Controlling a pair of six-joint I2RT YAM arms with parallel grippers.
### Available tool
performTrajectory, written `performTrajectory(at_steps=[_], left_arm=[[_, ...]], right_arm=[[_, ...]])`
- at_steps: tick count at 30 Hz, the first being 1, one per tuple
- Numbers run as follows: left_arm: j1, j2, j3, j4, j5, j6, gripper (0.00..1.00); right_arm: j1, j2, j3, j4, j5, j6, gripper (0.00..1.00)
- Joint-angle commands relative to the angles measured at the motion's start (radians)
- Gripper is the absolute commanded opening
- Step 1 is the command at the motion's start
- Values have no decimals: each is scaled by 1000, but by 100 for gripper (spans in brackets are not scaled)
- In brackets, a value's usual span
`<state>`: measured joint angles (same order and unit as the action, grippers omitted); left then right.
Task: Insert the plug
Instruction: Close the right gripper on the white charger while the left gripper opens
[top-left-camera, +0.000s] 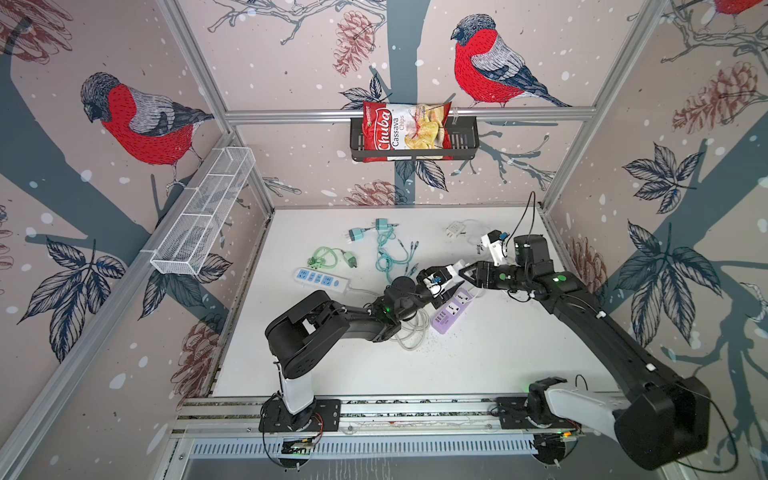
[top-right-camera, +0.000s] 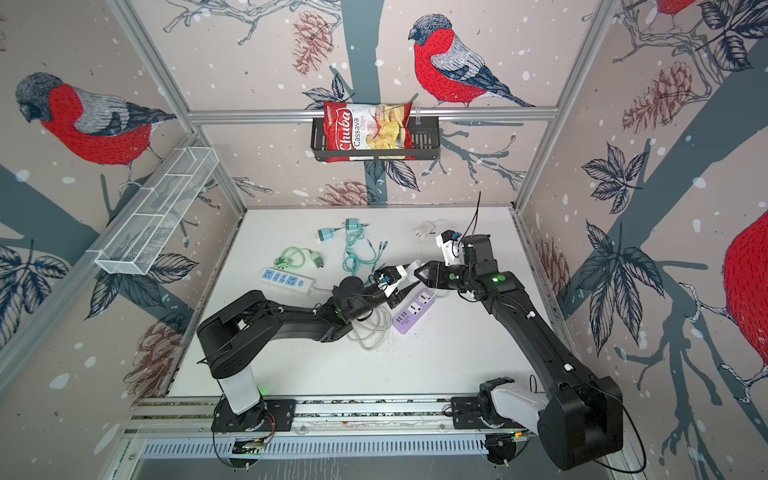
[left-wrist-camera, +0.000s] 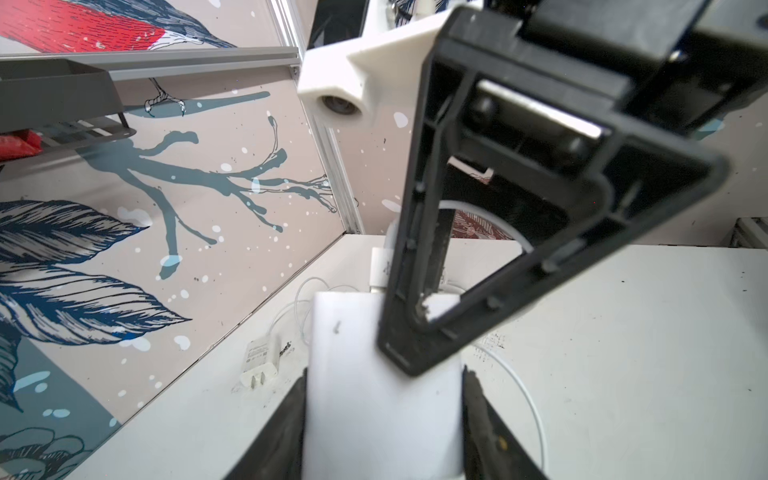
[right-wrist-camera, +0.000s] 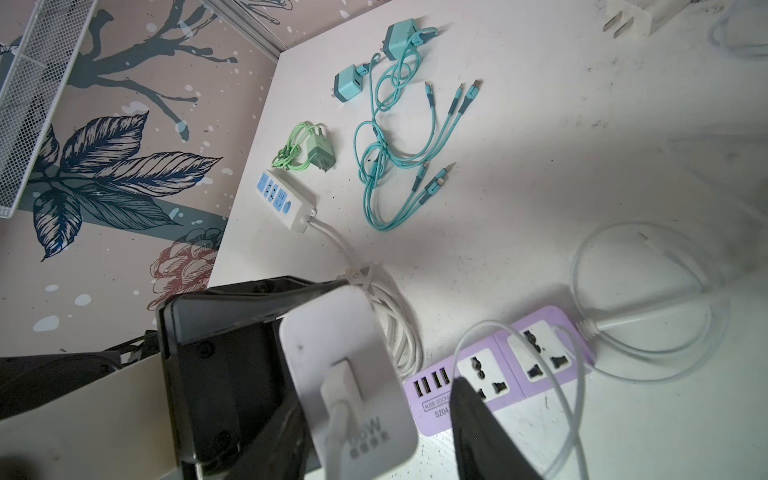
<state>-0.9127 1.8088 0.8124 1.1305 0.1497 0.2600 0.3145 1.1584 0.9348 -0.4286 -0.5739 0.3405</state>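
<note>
Pinching the plug (right-wrist-camera: 345, 353) with the left claw (left-wrist-camera: 384, 374), shut tight on its two flat sides. Holding it up in the air, off the table (right-wrist-camera: 540, 166), not in any socket. Meeting the same plug from the other end with the right claw (right-wrist-camera: 378, 390), nose to nose with the left claw. Standing part way open there, with the plug's cord end sitting between its fingers (right-wrist-camera: 478, 415). Leaving a small gap between the plug and one finger; cannot tell about the other finger, half hidden behind the plug. Showing a thin white cord (right-wrist-camera: 336, 411) stuck into the plug's end on the right claw's side, then looping down past that claw.

Seen from the left claw's own camera: white plug filling the space between both black fingers, with one finger of the right claw right in front of it.

Lying flat on the table just under both claws: purple strip (right-wrist-camera: 505, 395), sockets facing up. Sitting well apart, out behind the left claw: blue strip (right-wrist-camera: 282, 199), green cord (right-wrist-camera: 291, 160), teal chargers (right-wrist-camera: 349, 85) with long cords. Heaped under the left arm, just behind its claw: fat white cord (top-left-camera: 409, 332). Resting past the right claw, toward the back wall: small white charger (top-left-camera: 455, 228).
</note>
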Motion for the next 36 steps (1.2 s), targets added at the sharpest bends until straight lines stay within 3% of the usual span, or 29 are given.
performTrajectory(at_steps=[1, 24, 32, 36], left_arm=[[2, 6, 11, 17, 26, -9, 14], [5, 18, 21, 6, 30, -24, 14], [5, 29, 32, -8, 48, -36, 19], [6, 28, 26, 12, 44, -50, 37]], right_arm=[[9, 10, 16, 6, -20, -13, 52], [11, -3, -5, 1, -27, -33, 45], [12, -4, -4, 15, -40, -33, 23], [8, -9, -3, 14, -37, -33, 14]])
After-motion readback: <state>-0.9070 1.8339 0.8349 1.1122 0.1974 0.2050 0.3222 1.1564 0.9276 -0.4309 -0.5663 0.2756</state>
